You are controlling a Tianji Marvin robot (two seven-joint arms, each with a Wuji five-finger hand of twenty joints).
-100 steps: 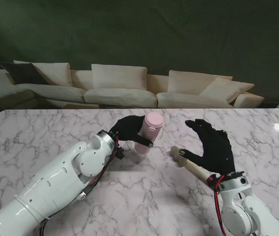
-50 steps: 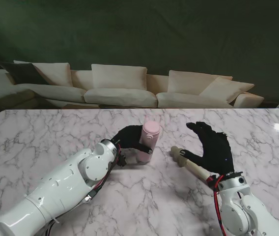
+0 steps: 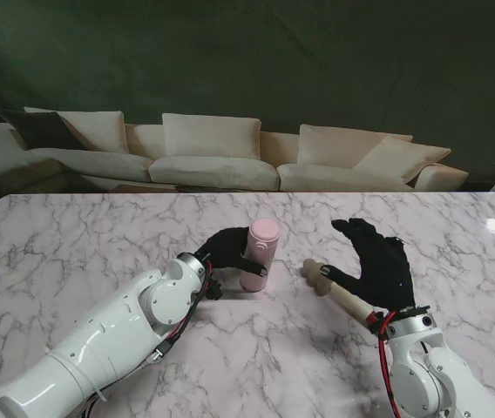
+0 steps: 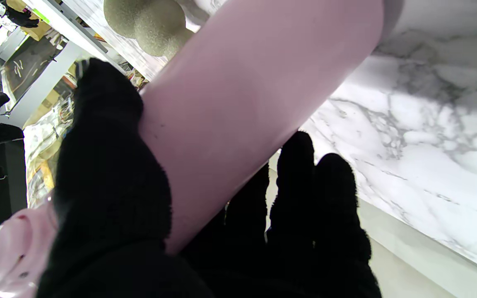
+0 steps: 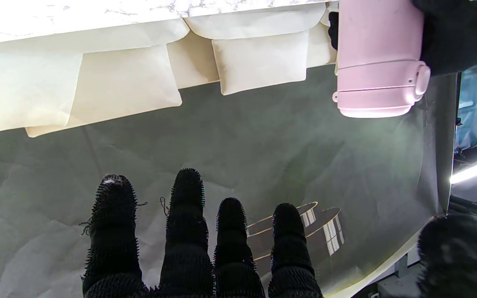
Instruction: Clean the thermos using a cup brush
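where the marble tabletop [image 3: 73,252] runs toward the far edge: pink thermos [image 3: 259,253], lid on, upright with a slight lean, base at or just over the surface near the middle; contact with the marble not clear.

left hand [image 3: 227,248]: black glove, wrapped around the thermos body from its left side, fingers curled across the front. confirmed in left wrist view: thermos [image 4: 238,103] pressed between thumb and fingers [image 4: 300,174], marble showing beyond.

right hand [image 3: 378,266]: black glove, raised to the right of the thermos and apart from it, fingers straight and slightly spread, palm turned toward the thermos. right wrist view: fingertips [image 5: 186,190] extended with gaps between them, closing on nothing; lidded end of thermos [image 5: 377,58] visible beyond.

cup brush [image 3: 339,290]: pale handle lying on the tabletop beneath the right hand, rounded end pointing toward the thermos, short of it.

background: cream sofa [image 3: 213,152] beyond the tabletop, dark backdrop behind.
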